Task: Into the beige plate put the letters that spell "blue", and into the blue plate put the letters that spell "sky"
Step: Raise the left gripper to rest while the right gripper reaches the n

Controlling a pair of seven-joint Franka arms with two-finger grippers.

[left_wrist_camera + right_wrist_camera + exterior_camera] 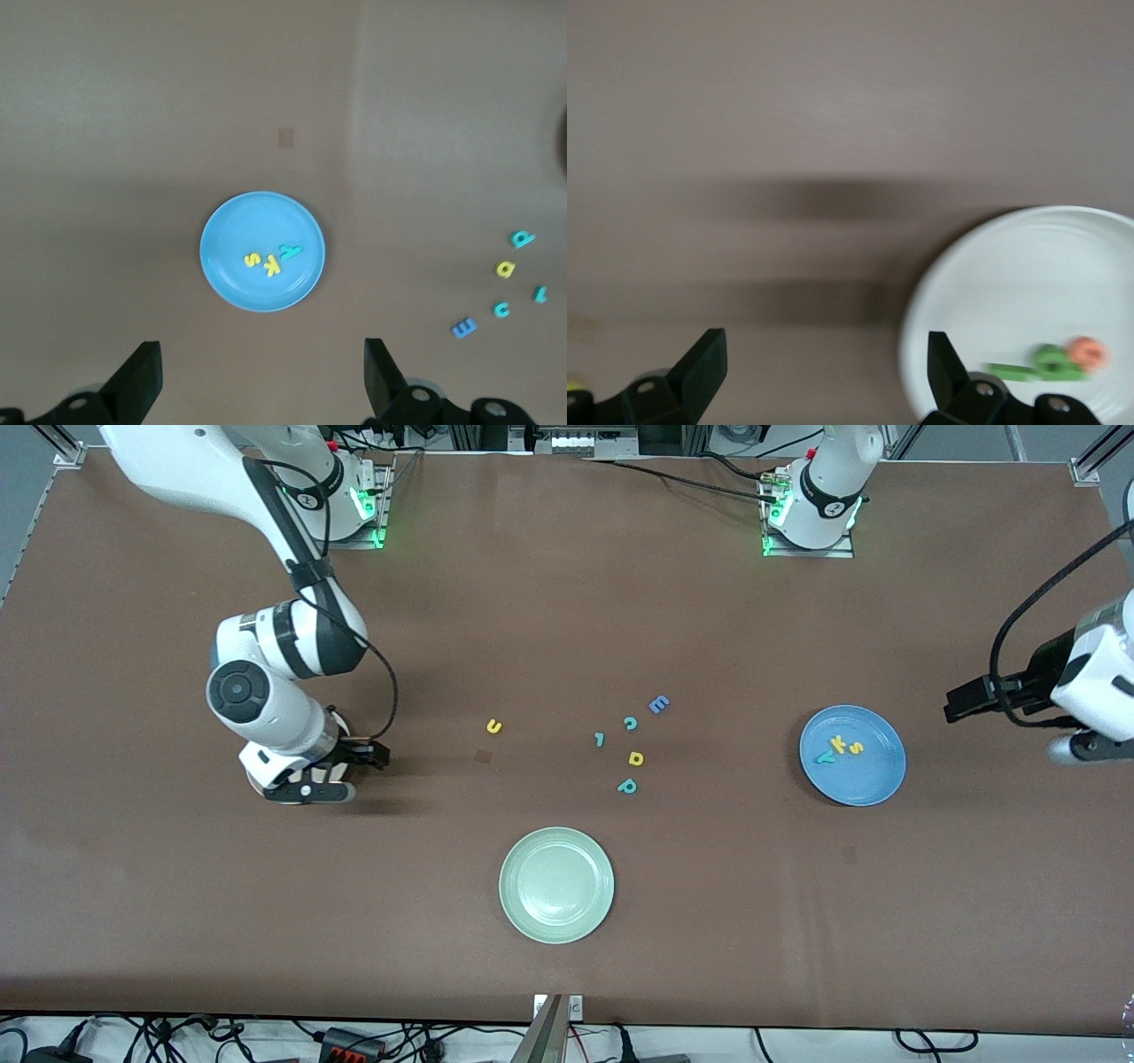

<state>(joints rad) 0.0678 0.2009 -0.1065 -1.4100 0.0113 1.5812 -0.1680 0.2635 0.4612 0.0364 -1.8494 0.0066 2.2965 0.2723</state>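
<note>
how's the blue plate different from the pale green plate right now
The blue plate holds three letters, a teal y, yellow k and yellow s; the pale green plate holds nothing. The blue plate lies toward the left arm's end, the pale green plate nearer the front camera. Both are round, shallow and similar in size.
</note>
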